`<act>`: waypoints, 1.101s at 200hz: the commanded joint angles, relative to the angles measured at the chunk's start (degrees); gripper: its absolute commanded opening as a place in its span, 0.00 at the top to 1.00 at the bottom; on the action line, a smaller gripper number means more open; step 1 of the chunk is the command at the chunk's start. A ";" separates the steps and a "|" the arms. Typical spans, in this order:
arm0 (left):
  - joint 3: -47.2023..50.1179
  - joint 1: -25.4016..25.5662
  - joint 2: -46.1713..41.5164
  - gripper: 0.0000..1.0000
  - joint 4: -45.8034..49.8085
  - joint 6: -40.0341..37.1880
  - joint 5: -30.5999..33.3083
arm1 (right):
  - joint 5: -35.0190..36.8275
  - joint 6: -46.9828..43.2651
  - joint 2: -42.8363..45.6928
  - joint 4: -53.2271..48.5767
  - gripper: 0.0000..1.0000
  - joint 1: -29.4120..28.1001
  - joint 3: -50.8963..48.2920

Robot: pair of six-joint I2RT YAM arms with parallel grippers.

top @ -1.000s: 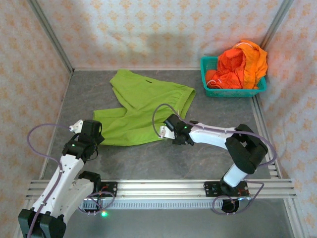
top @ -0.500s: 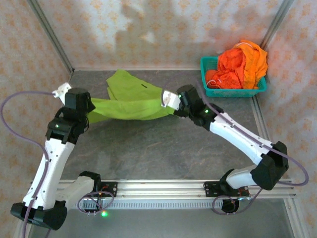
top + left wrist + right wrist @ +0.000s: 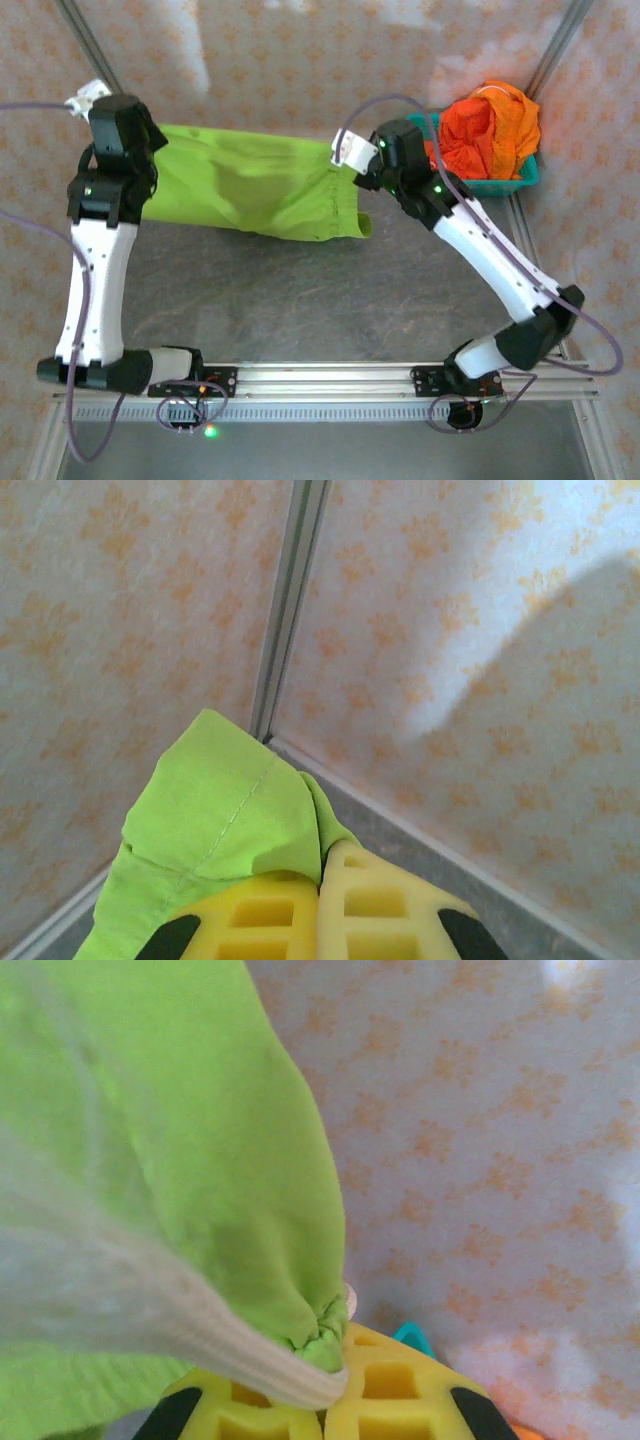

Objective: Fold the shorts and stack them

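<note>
The lime green shorts (image 3: 250, 190) hang stretched in the air above the back of the table, held at both ends. My left gripper (image 3: 150, 165) is shut on their left end; its yellow fingers (image 3: 345, 905) pinch a hemmed corner of the green cloth (image 3: 220, 810). My right gripper (image 3: 355, 165) is shut on the right end, where the cloth bunches and a white drawstring (image 3: 180, 1310) crosses the fingers (image 3: 395, 1385). Orange shorts (image 3: 490, 125) are heaped in the teal basket (image 3: 470, 185) at the back right.
The grey tabletop (image 3: 330, 300) lies beneath the hanging cloth. Patterned walls enclose the back and sides, with a metal corner post (image 3: 290, 600) close to the left gripper. An aluminium rail (image 3: 320, 380) carries both arm bases at the near edge.
Both arms have lifted the lime green shorts off the table and carried them back and apart, so the cloth now hangs spread between the raised grippers.
</note>
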State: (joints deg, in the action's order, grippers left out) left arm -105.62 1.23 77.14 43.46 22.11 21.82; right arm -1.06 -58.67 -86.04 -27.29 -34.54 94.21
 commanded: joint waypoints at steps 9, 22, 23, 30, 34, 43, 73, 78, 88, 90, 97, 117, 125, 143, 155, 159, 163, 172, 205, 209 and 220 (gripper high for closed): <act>-13.10 -3.17 11.99 1.00 0.41 -1.45 2.89 | 1.07 5.21 -11.42 4.78 1.00 2.39 14.82; -20.70 -4.23 16.45 1.00 2.19 -0.97 2.74 | 1.99 7.98 -16.29 5.96 1.00 2.96 22.60; -21.30 -4.27 16.85 1.00 2.35 -0.95 2.76 | 2.09 8.19 -16.59 5.99 1.00 2.93 23.17; -25.21 -4.53 18.85 1.00 3.04 -1.01 2.79 | 2.41 9.80 -18.74 6.02 1.00 3.14 27.46; -27.48 -4.65 19.74 1.00 3.60 -1.11 2.83 | 2.46 10.75 -19.75 6.06 1.00 3.19 29.76; -32.11 -4.77 21.22 1.00 4.50 -1.27 2.79 | 2.56 12.92 -21.29 6.68 1.00 3.40 33.87; -37.33 -4.86 17.95 1.00 -0.10 -2.15 2.14 | 0.96 17.92 -17.62 15.85 1.00 4.71 32.37; -36.97 -4.86 16.65 1.00 -1.00 -2.28 1.55 | -0.04 18.50 -16.07 17.81 1.00 5.17 30.33; -35.08 -4.86 13.63 1.00 -2.99 -2.91 0.17 | -1.64 19.18 -12.49 21.48 1.00 6.23 25.25; -34.45 -4.84 12.94 1.00 -3.37 -3.05 -0.13 | -1.79 19.16 -11.89 22.10 1.00 6.48 24.07; -31.34 -4.84 10.23 1.00 -5.19 -3.44 -1.18 | -2.53 18.73 -9.47 24.00 1.00 7.13 20.16; -15.24 -4.75 -0.01 1.00 -13.99 -4.00 -5.55 | -5.19 16.85 -3.02 29.44 1.00 9.38 7.10; -7.26 -4.75 -4.53 1.00 -18.29 -3.90 -8.12 | -6.41 16.56 -0.81 30.72 1.00 10.27 2.07; 10.69 -4.66 -14.31 1.00 -26.05 -3.57 -15.87 | -8.90 12.30 4.58 33.65 1.00 10.92 -10.57; 21.12 -4.32 -20.18 1.00 -27.77 -3.14 -19.39 | -9.93 9.20 8.05 33.65 1.00 10.90 -18.14; 24.40 -4.25 -22.03 1.00 -27.58 -3.13 -20.40 | -10.28 8.68 9.12 33.43 1.00 10.96 -20.34; 27.45 -4.06 -23.89 1.00 -27.37 -2.98 -21.05 | -10.63 8.37 10.22 33.15 1.00 10.91 -22.53; 34.04 -3.81 -27.85 1.00 -26.13 -1.75 -21.85 | -11.82 8.30 12.96 32.19 1.00 10.97 -27.33; 53.07 -2.64 -38.63 1.00 -20.30 4.06 -22.80 | -14.34 8.52 23.20 24.19 1.00 8.81 -40.93; 54.10 -2.37 -39.16 1.00 -19.56 4.12 -22.44 | -14.09 8.49 24.16 22.93 1.00 8.29 -42.05; 55.40 -1.79 -39.65 1.00 -17.62 3.41 -20.90 | -13.72 8.41 26.52 19.03 1.00 6.40 -44.15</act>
State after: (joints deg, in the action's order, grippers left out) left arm -52.97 -1.45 40.88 23.88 23.75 -1.26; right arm -15.07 -49.76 -66.96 -3.05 -25.76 52.71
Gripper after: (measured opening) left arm 0.041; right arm 0.049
